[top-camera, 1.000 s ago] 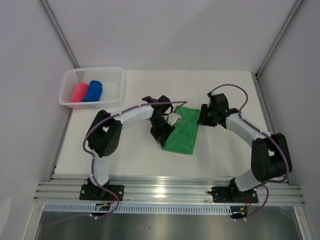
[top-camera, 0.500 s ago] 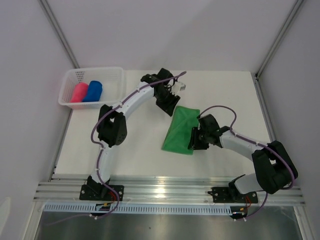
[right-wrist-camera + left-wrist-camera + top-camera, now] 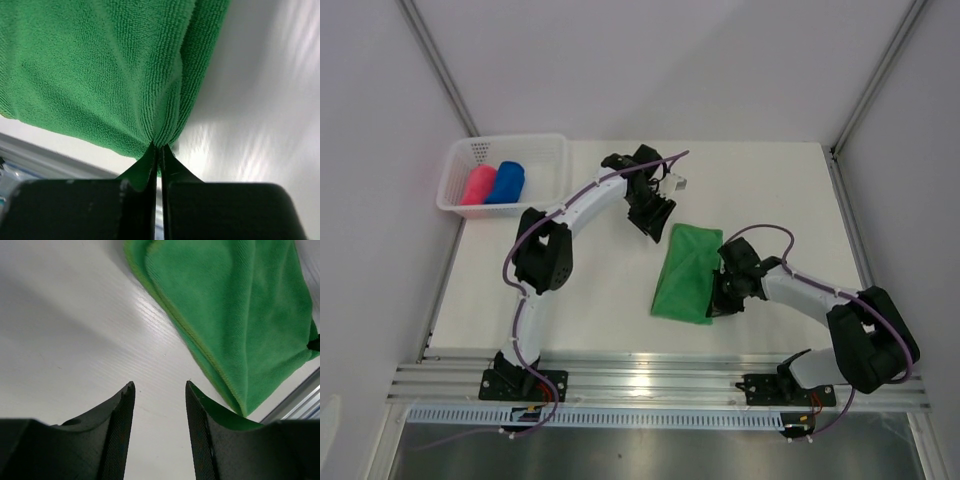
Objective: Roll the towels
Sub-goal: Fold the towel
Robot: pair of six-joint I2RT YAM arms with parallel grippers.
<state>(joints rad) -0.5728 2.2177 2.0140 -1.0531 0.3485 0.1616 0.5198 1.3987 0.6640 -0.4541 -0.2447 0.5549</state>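
A green towel lies folded flat in the middle of the white table. My right gripper is shut on its right edge, and the cloth bunches into the closed fingertips. My left gripper hovers just beyond the towel's far left corner, open, with bare table between its fingers; the green towel lies ahead and to the right of them. A pink-red towel and a blue towel sit rolled side by side in the white mesh basket.
The basket stands at the table's far left corner. Grey walls with metal posts enclose the table on three sides. An aluminium rail carrying both arm bases runs along the near edge.
My right gripper swung down to the towel's right edge and closed on it. My left gripper left the towel, moved to the far side of the table, then came back a little toward the towel's corner.
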